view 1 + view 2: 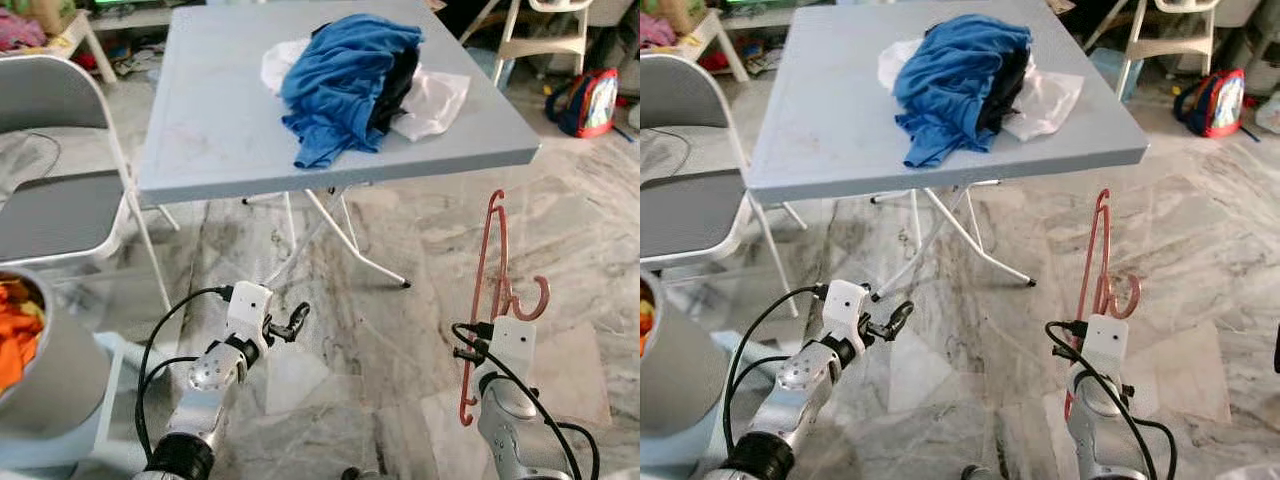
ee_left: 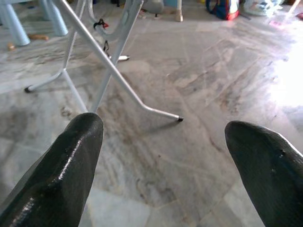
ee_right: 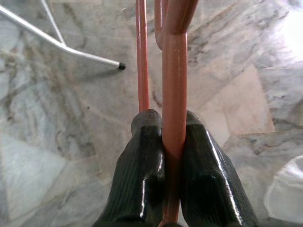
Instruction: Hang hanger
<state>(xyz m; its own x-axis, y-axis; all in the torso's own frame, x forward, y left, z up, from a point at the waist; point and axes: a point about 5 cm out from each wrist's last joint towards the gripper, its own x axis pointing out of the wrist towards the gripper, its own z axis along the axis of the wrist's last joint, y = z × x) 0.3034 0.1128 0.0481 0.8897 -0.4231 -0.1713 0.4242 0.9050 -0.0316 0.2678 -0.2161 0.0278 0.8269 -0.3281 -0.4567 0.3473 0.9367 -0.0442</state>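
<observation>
A salmon-pink plastic hanger (image 1: 487, 290) stands nearly upright at the lower right, its hook (image 1: 535, 295) curling to the right. My right gripper (image 3: 168, 142) is shut on the hanger (image 3: 174, 71), black fingers (image 3: 142, 156) pinching a bar near its neck. My left gripper (image 1: 292, 322) is at the lower left, high above the marble floor; it is open, its fingers (image 2: 71, 161) wide apart with nothing between them. On the grey folding table (image 1: 210, 130) ahead lies a heap of blue, black and white clothes (image 1: 350, 80).
A grey folding chair (image 1: 60, 200) stands at the left. A round tub with orange cloth (image 1: 25, 340) sits at the lower left. The table's white legs (image 1: 340, 235) reach down to the floor ahead. A red and blue backpack (image 1: 592, 100) lies at the far right.
</observation>
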